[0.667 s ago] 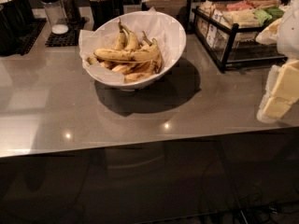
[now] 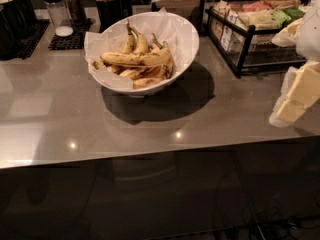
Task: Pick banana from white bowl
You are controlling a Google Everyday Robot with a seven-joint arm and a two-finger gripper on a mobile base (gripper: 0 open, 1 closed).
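Your tool (image 2: 299, 91) hung over the right side of the table (image 2: 60, 119), well apart from the banana (image 2: 135, 59) in the white bowl (image 2: 187, 39); its grip was fully open.

Showed a glossy grey countertop (image 2: 50, 119) running the full width, dimly lit from above, with two small light spots mirrored near its front edge. Dropped below that edge into a dark, glassy front panel (image 2: 150, 204), with thin cables (image 2: 280, 224) faintly visible at the bottom right. Carried along the back a black mat (image 2: 70, 40) under a clear shaker (image 2: 57, 14), a dark cup (image 2: 107, 6) of wooden sticks, a tan box (image 2: 177, 4) and, further right, a black wire basket (image 2: 242, 54) of wrapped packets. Caught the pale gripper (image 2: 295, 101) at the right edge, over the counter.
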